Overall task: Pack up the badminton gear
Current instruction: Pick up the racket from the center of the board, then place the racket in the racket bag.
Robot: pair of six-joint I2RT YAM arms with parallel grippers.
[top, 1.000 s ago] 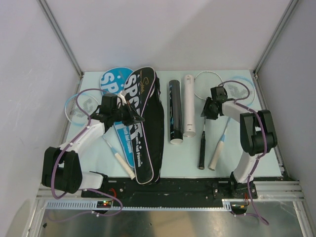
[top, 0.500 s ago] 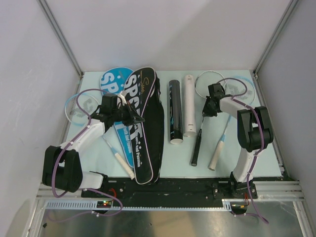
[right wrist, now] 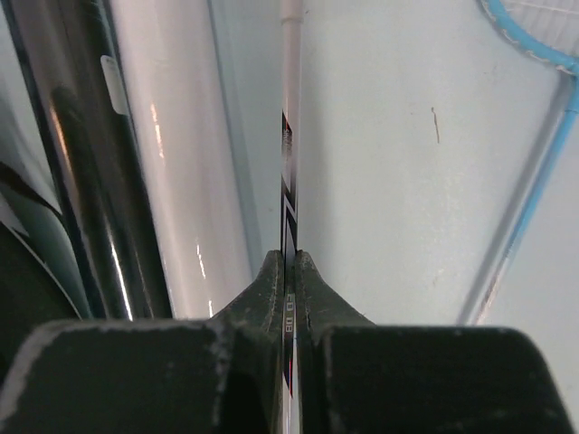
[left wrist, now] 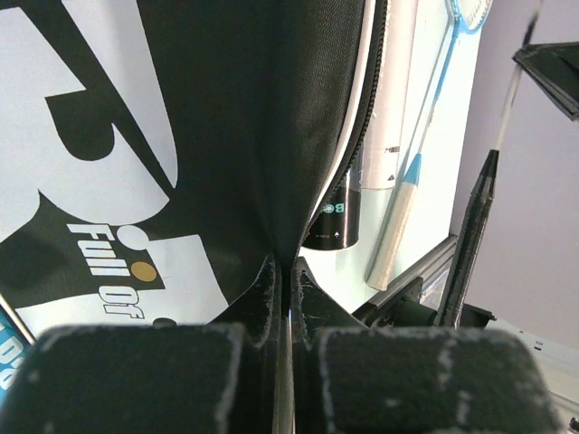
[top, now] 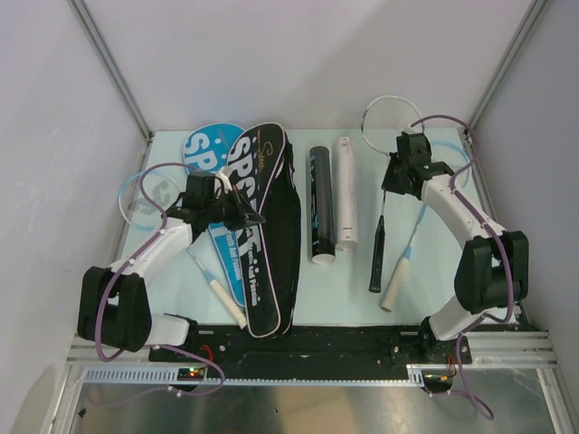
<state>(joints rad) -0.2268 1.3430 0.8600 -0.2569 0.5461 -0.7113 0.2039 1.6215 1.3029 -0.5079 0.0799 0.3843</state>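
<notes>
While the right tool [right wrist: 288, 264] clamps the racket [top: 375, 269] by its shaft just right of the white tube [top: 346, 194], the left tool [left wrist: 282, 271] pinches the edge of the black cover [top: 271, 235] left of it; recommend entering handle-first, level.

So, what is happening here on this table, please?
Two robot arms are packing badminton gear. The left tool is shut on the edge of the black racket cover, pinching its fabric near the zipper. The right tool is shut on the thin shaft of the racket with the black handle, to the right of the white tube and the black tube. A blue racket with a white handle lies beside it.
</notes>
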